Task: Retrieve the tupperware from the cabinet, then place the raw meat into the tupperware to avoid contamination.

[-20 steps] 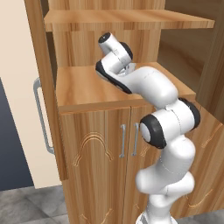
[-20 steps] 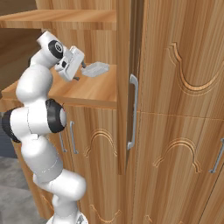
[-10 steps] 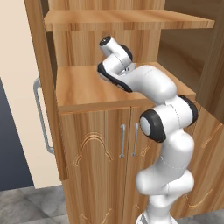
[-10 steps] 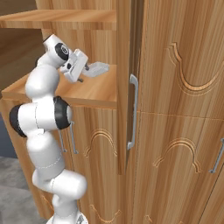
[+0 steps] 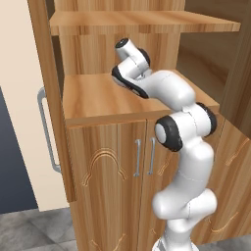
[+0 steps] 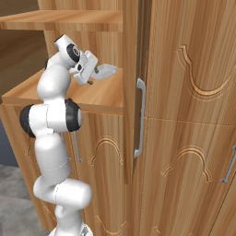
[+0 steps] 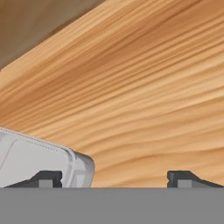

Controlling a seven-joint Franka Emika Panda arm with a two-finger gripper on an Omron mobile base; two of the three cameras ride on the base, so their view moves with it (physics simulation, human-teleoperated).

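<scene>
The tupperware (image 6: 108,70), a small clear box with pale edges, lies on the lower shelf (image 6: 99,94) inside the open wood cabinet (image 6: 184,115). My gripper (image 6: 96,73) is reached in over the shelf and stands right at the box, open. In the hand view the tupperware (image 7: 39,157) sits low on the left, its rounded corner just inside the left fingertip (image 7: 46,177). The right fingertip (image 7: 183,177) stands far from it over bare wood. In the left base view my own forearm hides the box. The raw meat is out of view.
An upper shelf (image 5: 142,22) hangs close above the arm. The left door (image 5: 29,98) stands swung open with its silver bar handle (image 5: 45,130). The right door's edge and handle (image 6: 138,117) stand beside the shelf. Two closed lower doors (image 5: 110,196) sit below.
The arm has pushed deeper into the cabinet, bringing the gripper up to the tupperware. The box has been nudged a little to the right and farther in.
</scene>
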